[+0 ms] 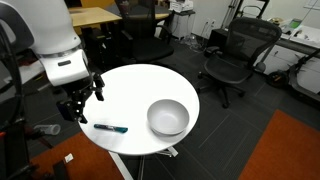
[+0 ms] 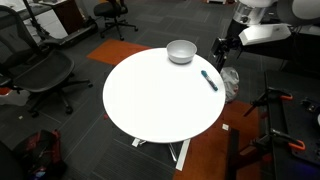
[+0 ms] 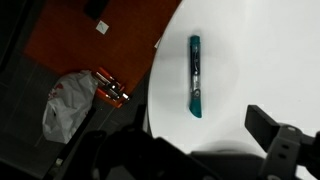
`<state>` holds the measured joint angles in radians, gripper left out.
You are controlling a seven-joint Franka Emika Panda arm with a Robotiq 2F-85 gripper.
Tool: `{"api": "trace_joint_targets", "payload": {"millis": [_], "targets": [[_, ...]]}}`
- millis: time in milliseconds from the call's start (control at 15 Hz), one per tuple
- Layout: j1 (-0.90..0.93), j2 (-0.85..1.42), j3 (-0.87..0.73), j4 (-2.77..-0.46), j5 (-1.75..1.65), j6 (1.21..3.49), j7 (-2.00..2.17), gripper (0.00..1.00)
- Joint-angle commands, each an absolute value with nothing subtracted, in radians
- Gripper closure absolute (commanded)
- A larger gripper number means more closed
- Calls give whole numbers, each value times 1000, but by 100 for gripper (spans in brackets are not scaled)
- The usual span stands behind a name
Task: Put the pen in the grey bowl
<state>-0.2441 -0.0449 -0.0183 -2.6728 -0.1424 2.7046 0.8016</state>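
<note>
While the single arm hangs near the rim of one round white table point(image 1: 150, 85), its one gripper point(image 1: 82, 100) stands with the two fingers spread wide apart and nothing between them. In the wrist view one finger point(image 3: 272, 132) shows at the lower right, and the rest of the hand is a dark blur along the bottom edge.

One pen point(image 1: 110, 128) lies flat on the tabletop, close to the table's edge. It is dark with a blue-teal part, seen most clearly in the wrist view point(image 3: 195, 75). The pen touches neither the gripper nor the bowl. In an exterior view the pen point(image 2: 209, 80) rests between the bowl and the near rim of the table, to the gripper's side.

One grey bowl point(image 1: 168, 117) stands upright on the same table, near the pen but apart from it. Its hollow holds nothing that can be seen in both exterior views point(image 2: 181, 50).

Two black office chairs show in an exterior view, one nearer the table point(image 1: 235, 55) and one farther back point(image 1: 140, 35). One crumpled bag point(image 3: 70, 100) lies on the dark floor beside an orange-brown rug point(image 3: 110, 35), below the table's edge.
</note>
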Motion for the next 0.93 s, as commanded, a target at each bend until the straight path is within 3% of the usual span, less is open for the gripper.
{"api": "trace_joint_targets", "payload": {"millis": [0,867], "targets": [[-212,46,-68,-2619,-155,2739,817,0],[-106,249,-149,-2495,-61,2764,740,0]]}}
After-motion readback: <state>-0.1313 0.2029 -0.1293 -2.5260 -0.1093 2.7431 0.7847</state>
